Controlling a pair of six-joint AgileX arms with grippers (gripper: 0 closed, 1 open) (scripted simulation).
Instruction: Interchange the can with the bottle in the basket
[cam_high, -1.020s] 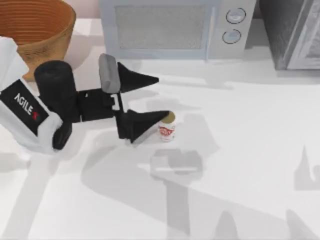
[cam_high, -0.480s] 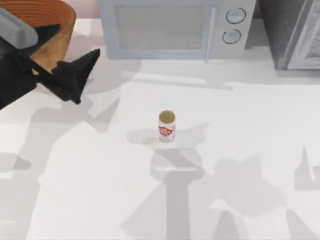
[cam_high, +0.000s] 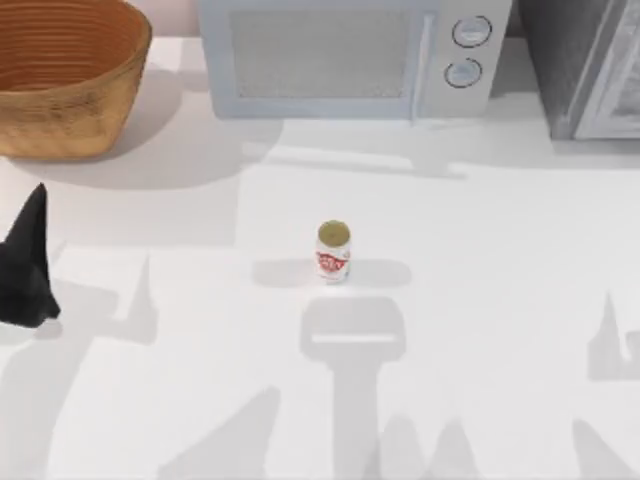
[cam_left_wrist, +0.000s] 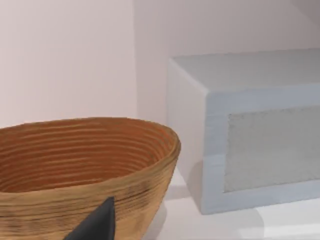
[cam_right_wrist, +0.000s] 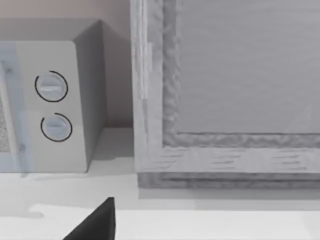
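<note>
Your can (cam_high: 333, 252) stands upright mid-table, well right of the left gripper (cam_high: 27, 262), which sits at the left edge. One dark finger shows, so you can't tell how far it's open or whether it has hold of anything. The basket (cam_high: 62, 70) is at the far left corner (no bottle visible). Left arm looks nearer. Nothing stands between; the microwave (cam_high: 345, 55) is behind.

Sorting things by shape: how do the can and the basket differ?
The can is small, white with red markings and a closed dull-gold top; the basket is far wider, orange-brown woven wicker, open-topped. The can stands mid-table, the basket in the far left corner. Both are round and upright.
</note>
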